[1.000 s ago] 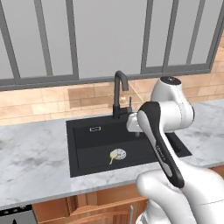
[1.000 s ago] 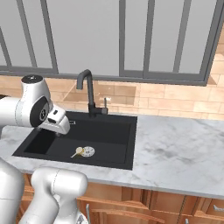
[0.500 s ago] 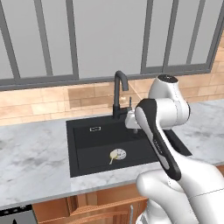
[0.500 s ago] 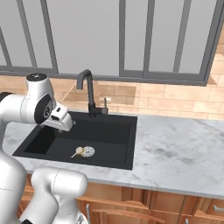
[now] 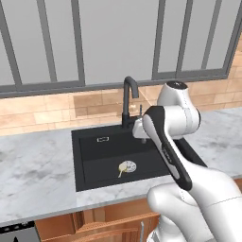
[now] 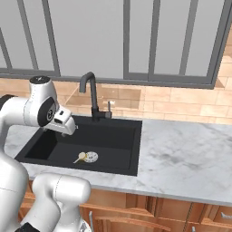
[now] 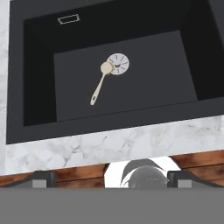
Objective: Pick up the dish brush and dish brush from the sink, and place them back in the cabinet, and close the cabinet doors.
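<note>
A small tan dish brush (image 7: pixel 99 87) lies flat on the floor of the black sink (image 7: pixel 39 65), its round head touching the pale round drain (image 7: pixel 119 63). The same brush (image 5: pixel 121 169) (image 6: pixel 80 157) sits near the basin's middle in both base views. My gripper (image 7: pixel 113 180) hangs high above the sink's front edge and looks straight down. Its fingertips (image 7: pixel 41 179) stand wide apart, so it is open with nothing between them. From the base views my gripper (image 5: pixel 138 128) (image 6: pixel 67 127) is over the basin's front edge, well short of the faucet. The cabinet and its doors are out of view.
A tall black curved faucet (image 5: pixel 127 101) rises behind the basin, well beyond my hand. Grey-veined marble counter (image 6: pixel 181 158) runs on both sides of the sink. A grey-framed window (image 5: pixel 118 42) fills the wall above. Wooden drawer fronts (image 6: pixel 149 213) sit below.
My arm has swung slightly, carrying the hand a little further over the basin. The brush has stayed where it was and the jaws have stayed wide.
</note>
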You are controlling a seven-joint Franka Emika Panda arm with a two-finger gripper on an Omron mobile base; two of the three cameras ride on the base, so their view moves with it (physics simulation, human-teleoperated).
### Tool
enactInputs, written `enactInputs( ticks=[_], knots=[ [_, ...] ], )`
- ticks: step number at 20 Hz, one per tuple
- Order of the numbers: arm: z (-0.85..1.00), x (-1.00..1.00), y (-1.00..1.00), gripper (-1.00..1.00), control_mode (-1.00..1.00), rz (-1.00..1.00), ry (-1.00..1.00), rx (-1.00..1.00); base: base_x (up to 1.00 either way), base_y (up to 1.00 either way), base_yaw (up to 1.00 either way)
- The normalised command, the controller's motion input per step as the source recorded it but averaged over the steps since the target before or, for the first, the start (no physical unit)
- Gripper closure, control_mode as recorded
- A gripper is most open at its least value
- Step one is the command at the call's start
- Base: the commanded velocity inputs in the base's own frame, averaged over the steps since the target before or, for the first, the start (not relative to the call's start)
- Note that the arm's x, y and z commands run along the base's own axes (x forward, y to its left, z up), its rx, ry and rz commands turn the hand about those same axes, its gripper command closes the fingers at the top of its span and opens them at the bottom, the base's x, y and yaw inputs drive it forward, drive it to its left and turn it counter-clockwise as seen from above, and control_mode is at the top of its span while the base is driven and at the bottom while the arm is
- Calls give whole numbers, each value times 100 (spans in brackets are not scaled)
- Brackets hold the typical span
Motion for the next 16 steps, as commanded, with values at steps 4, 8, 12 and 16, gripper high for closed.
enactInputs(
  ticks=[4,8,12,16],
  knots=[
    [-11,7,4,-100,-100,0,0,0,0,0,0],
    [-17,14,6,-100,-100,0,0,0,0,0,0],
    [-19,19,3,-100,-100,0,0,0,0,0,0],
    [-17,20,3,-100,-100,0,0,0,0,0,0]
  ],
)
